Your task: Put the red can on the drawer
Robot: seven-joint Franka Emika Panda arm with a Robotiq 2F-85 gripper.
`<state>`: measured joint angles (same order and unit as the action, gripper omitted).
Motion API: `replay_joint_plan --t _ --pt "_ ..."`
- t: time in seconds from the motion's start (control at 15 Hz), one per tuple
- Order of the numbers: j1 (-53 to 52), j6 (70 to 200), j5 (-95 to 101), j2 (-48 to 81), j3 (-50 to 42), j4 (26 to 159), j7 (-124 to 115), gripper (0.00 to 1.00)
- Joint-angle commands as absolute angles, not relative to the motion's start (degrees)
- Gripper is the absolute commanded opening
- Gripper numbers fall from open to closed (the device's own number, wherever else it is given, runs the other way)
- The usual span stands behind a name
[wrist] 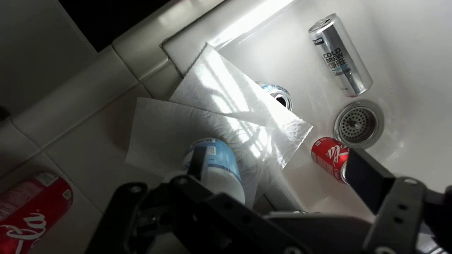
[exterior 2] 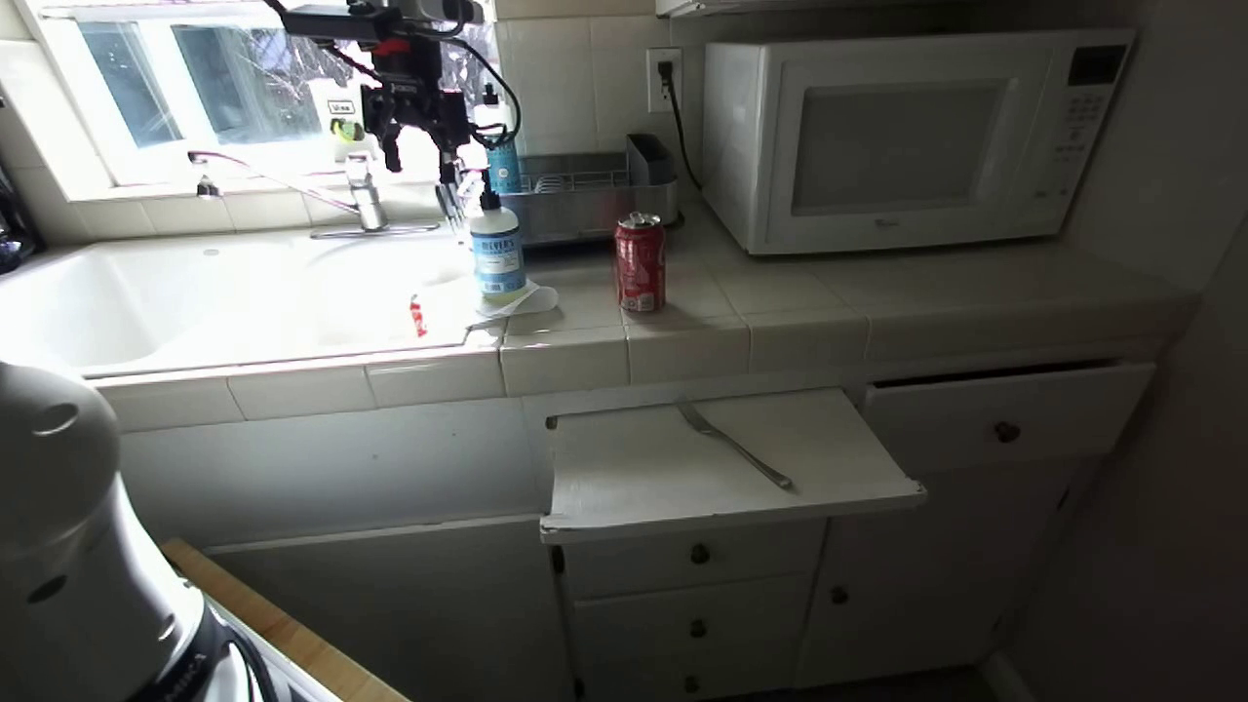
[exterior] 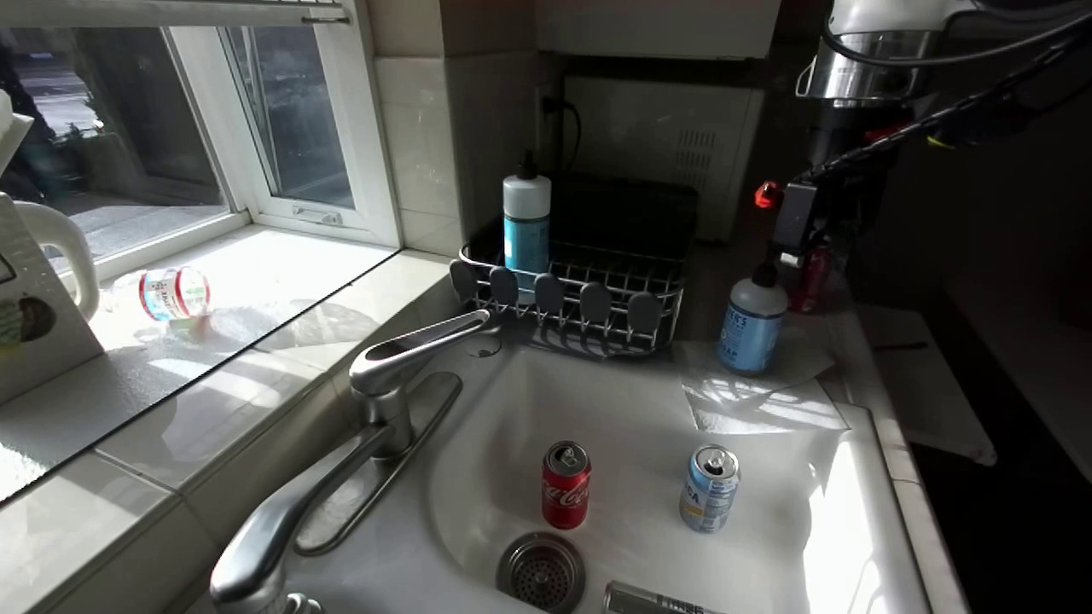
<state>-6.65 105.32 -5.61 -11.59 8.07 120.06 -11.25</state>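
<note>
The red can (exterior: 815,275) stands upright on the tiled counter, behind the soap bottle in this exterior view. It also shows in an exterior view (exterior 2: 641,263) and at the lower left of the wrist view (wrist: 33,211), where white lettering is visible on it. My gripper (exterior 2: 419,164) is open and empty above the sink's edge, beside the soap bottle; its spread fingers show in the wrist view (wrist: 282,169). A white pull-out board (exterior 2: 624,468) extends below the counter with a fork (exterior 2: 736,447) on it. A drawer (exterior 2: 1063,419) to its right is slightly open.
A blue-and-white soap bottle (exterior 2: 498,252) stands on paper towels (wrist: 155,130) between gripper and red can. The sink holds a red-and-white cola can (exterior: 566,484), a pale blue can (exterior: 710,490) and a silver can (wrist: 340,56). A dish rack (exterior: 572,298) and microwave (exterior 2: 907,146) stand behind.
</note>
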Motion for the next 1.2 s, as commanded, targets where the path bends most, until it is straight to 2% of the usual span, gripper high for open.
replay_joint_plan --t 0.0,0.67,1.13 --pt "-5.9 103.6 -7.4 -10.8 6.7 117.5 -10.2 1.00" --pt "-3.2 98.6 -9.5 -12.4 3.5 113.9 -11.2 1.00" --pt "-0.6 96.6 -3.1 -10.5 0.2 108.6 0.1 1.00"
